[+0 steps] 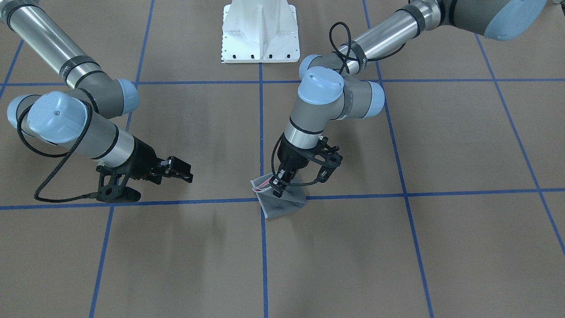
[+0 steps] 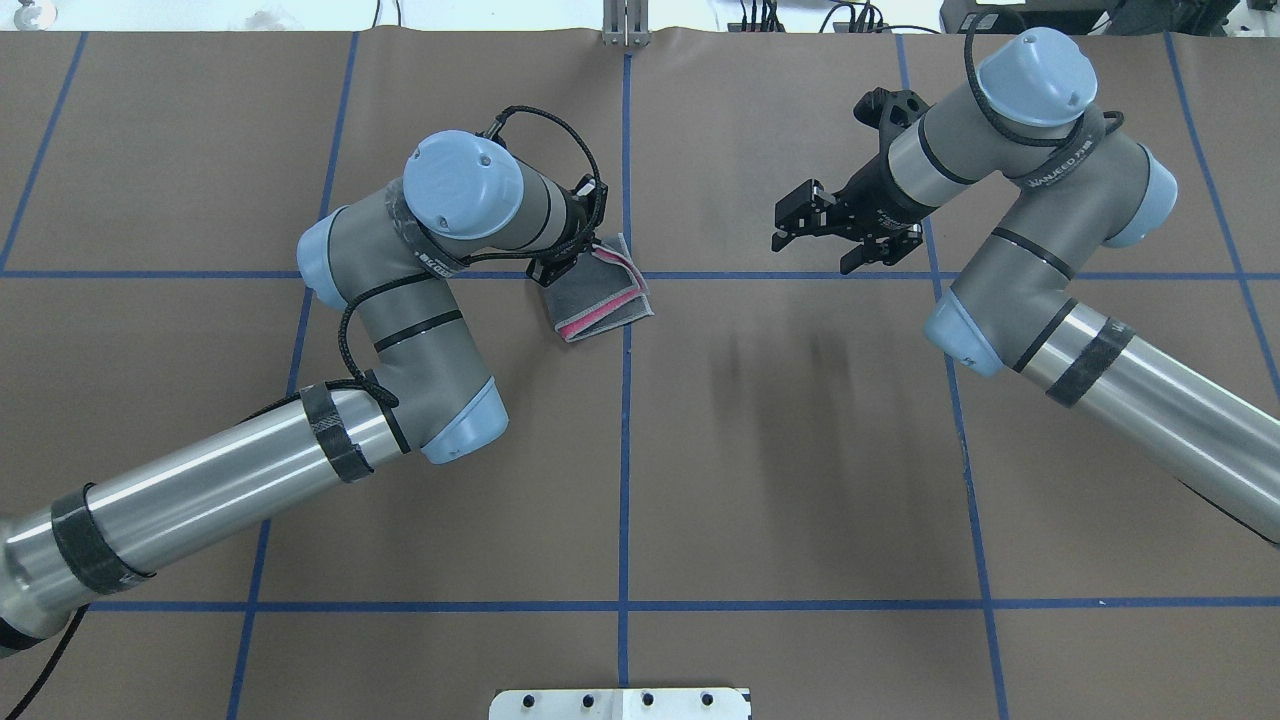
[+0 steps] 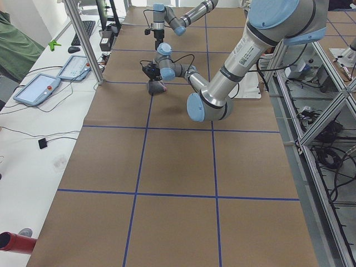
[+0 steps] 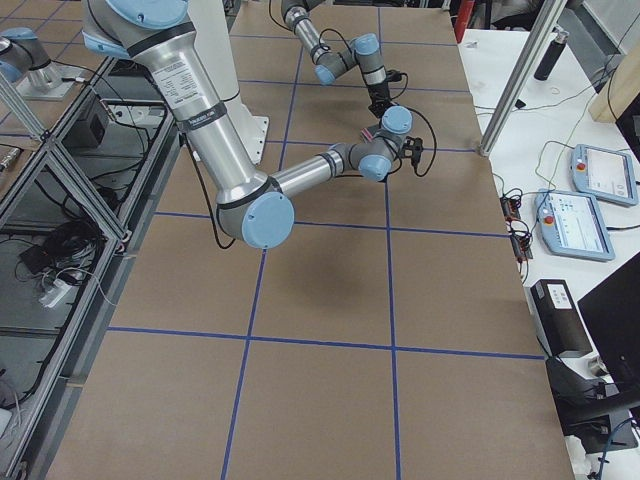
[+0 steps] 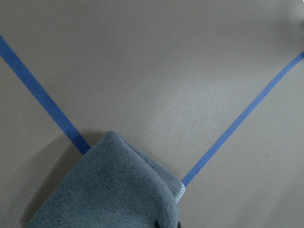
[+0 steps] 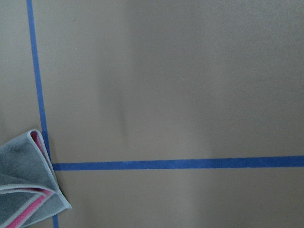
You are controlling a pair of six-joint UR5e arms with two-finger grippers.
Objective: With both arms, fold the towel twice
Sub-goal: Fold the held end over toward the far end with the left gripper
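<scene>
The towel (image 1: 286, 204) lies folded small near the crossing of two blue tape lines, grey face out, with pink layers showing at its open edges (image 2: 600, 318). My left gripper (image 1: 277, 187) points down onto the towel's side away from the robot and is shut on it (image 2: 556, 272). In the left wrist view the grey towel (image 5: 109, 190) fills the bottom of the frame. My right gripper (image 2: 812, 236) is open and empty, held above the table well apart from the towel (image 1: 184, 171). The right wrist view shows the towel (image 6: 23, 190) at its lower left corner.
The table is covered in brown paper with a blue tape grid (image 2: 625, 450). The white pedestal base (image 1: 260, 31) stands at the robot's edge. A side bench with teach pendants (image 3: 39, 89) and a metal post (image 3: 83, 39) borders the far side.
</scene>
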